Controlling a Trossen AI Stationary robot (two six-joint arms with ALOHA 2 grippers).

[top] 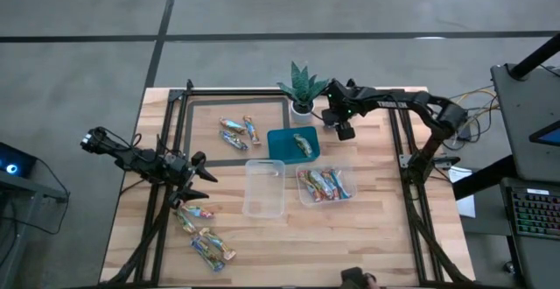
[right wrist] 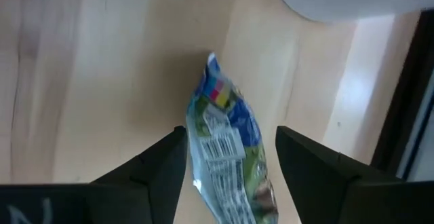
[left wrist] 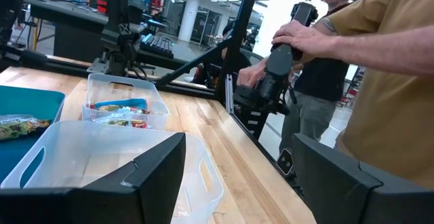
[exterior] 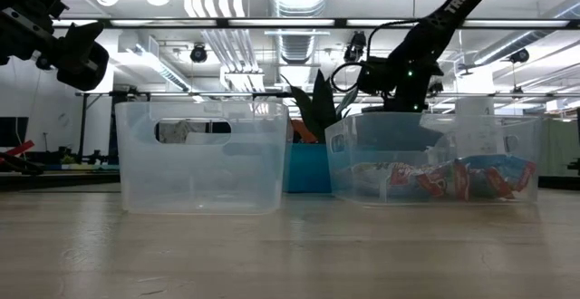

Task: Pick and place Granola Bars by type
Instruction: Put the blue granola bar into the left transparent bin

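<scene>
Starting at the left edge of the pale wooden bench [top: 367,236], my left gripper [top: 194,177] hangs above the boards with its fingers spread wide and empty. Just below it in the high view lies a loose cluster of shiny multicoloured granola bars [top: 202,233], not yet sorted. Another small group of wrapped bars [top: 238,132] sits near the far side, inside the black frame.

Toward the middle stands an empty clear plastic tub [top: 264,188], and beside it the small teal rectangular tray [top: 282,137], which holds one bar. Next along is a second clear plastic tub [top: 350,177] holding several red and blue bars. A green potted plant [top: 302,86] stands at the far edge.

My right gripper [right wrist: 230,159] is raised near that plant, beyond the tray, and its fingers are open on either side of a blue and green wrapped bar [right wrist: 229,149], not yet gripping it.

My worry is the grip to come: the wrapper is slick and, if the bar is held off-centre, a quick swing could let it slip or twist loose before it reaches a tub. The plant is close to the wrist, and a careless path could knock it over. A person [left wrist: 380,68] stands at the bench edge handling equipment, so I should keep the left arm clear of that side.
</scene>
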